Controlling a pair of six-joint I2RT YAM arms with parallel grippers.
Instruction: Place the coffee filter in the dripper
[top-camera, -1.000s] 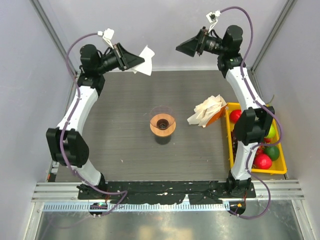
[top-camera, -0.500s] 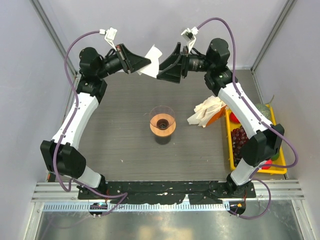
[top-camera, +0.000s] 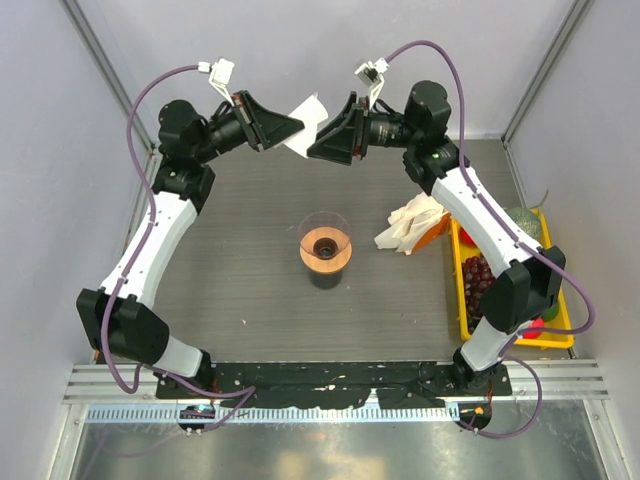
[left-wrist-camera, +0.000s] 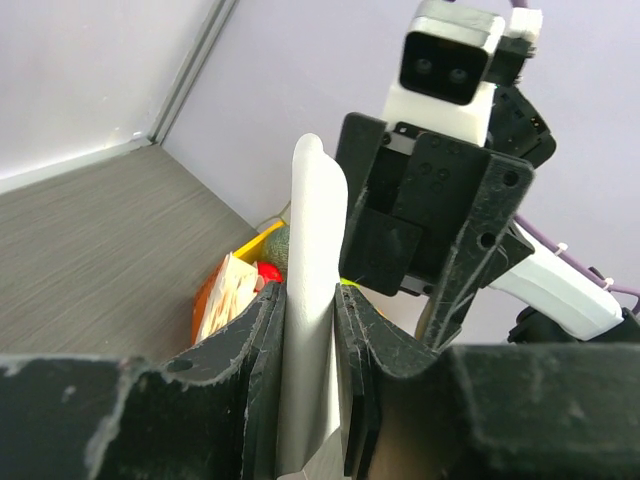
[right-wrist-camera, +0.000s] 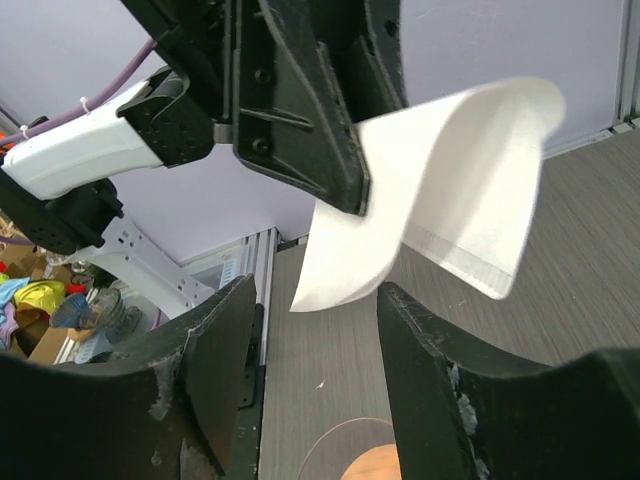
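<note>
Left gripper (top-camera: 293, 126) was clamped narrowly on the coffee filter (top-camera: 308, 122), pinching one flattened edge so that the rest fanned out free. It held the paper high up and beyond the dripper (top-camera: 325, 246), which stood with nothing in it. The change lay with the right gripper (top-camera: 328, 143). A second before, it had hung beyond the dripper and slightly to its right with its jaws at their widest. It had since swung across to face the left one nose to nose, beyond the dripper. Its jaws had narrowed on the way but stood apart, straddling the filter's loose lower corner without pinching it; its wrist view showed a gap only on the left side of the paper. The left gripper had edged only slightly inward. I judged this a hand-over, or a two-handed opening of the cone, with the drop into the dripper not yet begun. To the dripper's right lay the ruffled bunch of filters (top-camera: 412, 225).
</note>
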